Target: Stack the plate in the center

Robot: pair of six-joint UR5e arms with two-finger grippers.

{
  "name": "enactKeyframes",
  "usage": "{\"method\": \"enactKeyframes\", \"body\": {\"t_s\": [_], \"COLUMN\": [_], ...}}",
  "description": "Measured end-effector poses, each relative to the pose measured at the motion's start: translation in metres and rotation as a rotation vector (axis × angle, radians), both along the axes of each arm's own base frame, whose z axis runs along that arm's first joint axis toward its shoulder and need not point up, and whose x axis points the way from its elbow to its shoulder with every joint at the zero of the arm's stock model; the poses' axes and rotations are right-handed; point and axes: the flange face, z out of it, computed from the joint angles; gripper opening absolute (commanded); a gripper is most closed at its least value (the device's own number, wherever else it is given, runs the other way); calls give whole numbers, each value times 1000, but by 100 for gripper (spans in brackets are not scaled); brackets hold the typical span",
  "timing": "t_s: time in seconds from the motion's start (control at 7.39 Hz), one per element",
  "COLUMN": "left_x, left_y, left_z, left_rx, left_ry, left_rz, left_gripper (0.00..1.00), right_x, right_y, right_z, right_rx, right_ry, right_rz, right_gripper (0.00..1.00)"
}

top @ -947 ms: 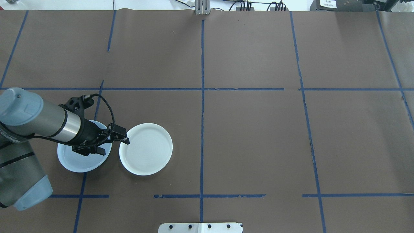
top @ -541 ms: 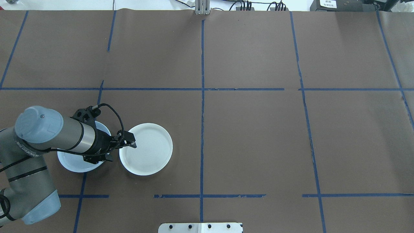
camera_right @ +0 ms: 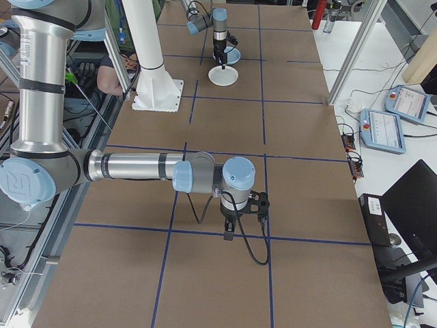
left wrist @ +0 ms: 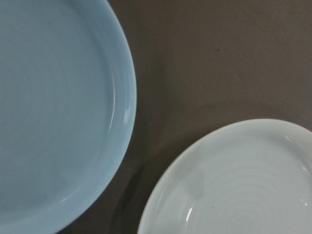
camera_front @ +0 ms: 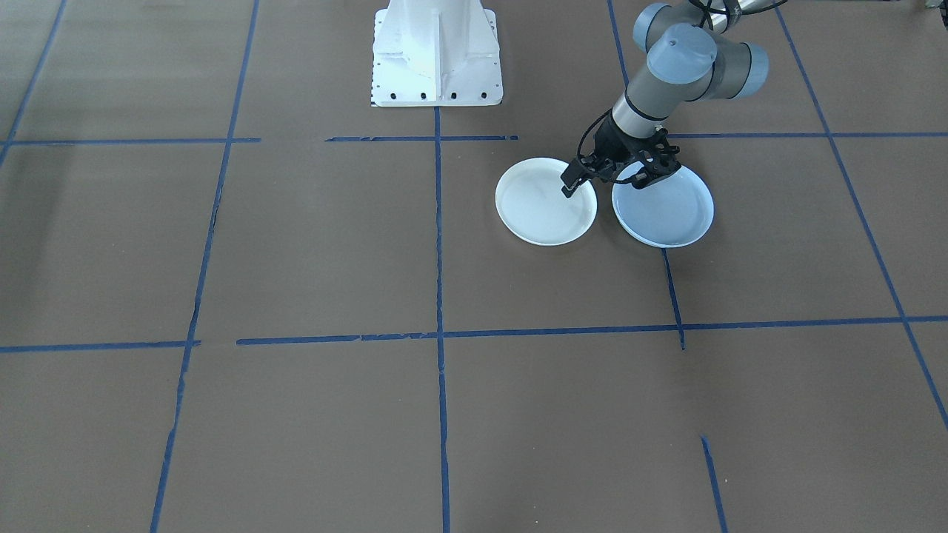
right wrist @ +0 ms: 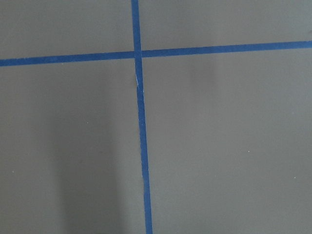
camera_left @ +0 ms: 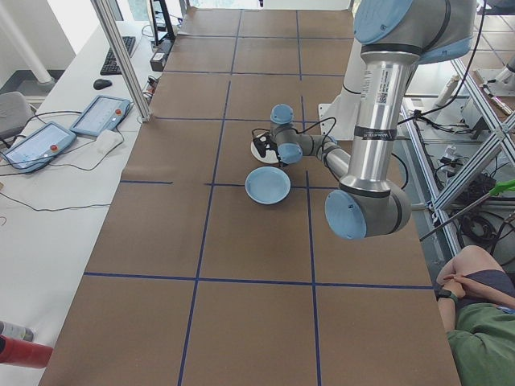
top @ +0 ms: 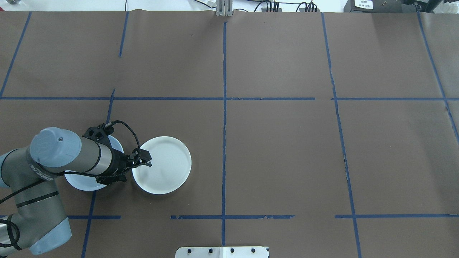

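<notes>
1. The pale-blue plate (camera_front: 666, 215) lies flat on the brown bench (top: 279, 154). It is toward the bench's left end and nearer the robot's edge than the far edge.
2. A white plate (camera_front: 541, 211) with faint concentric rings lies just beside it, on the side toward the bench's middle. The left wrist view shows a narrow strip of bare bench between the two rims, so they do not touch.
3. Neither plate is stacked on the other.
4. The left arm reaches low across the pale-blue plate and hides part of it in the overhead view.
5. The left hand (top: 147, 160) hangs over the white plate's rim on the side that faces the pale-blue plate. I cannot tell whether its fingers are spread or pressed together, or whether they touch the rim.
6. The right hand (camera_right: 229, 234) points down over a crossing of blue tape lines (top: 224, 143) toward the bench's right end, well apart from both plates. It shows only in the side view, so I cannot tell whether its fingers are open or closed, but it is holding nothing.
</notes>
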Motion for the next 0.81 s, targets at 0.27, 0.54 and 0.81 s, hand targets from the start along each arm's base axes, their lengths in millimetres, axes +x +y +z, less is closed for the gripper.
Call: {"method": "enactKeyframes", "body": {"t_s": [0.27, 0.54, 0.81], "left_x": [2, 1, -1], "left_y": [1, 4, 6], "left_z": [1, -3, -4], "left_rx": [5, 2, -8], "left_ry": [0, 13, 20], "left_rz": [10, 33, 49], "left_gripper": [0, 0, 0], "right_x": [0, 0, 0], "right_y": [0, 0, 0], "right_z": [0, 0, 0], "right_rx": [0, 0, 0], "right_ry": [0, 0, 0], "right_rz": [0, 0, 0], "right_gripper": [100, 100, 100]}}
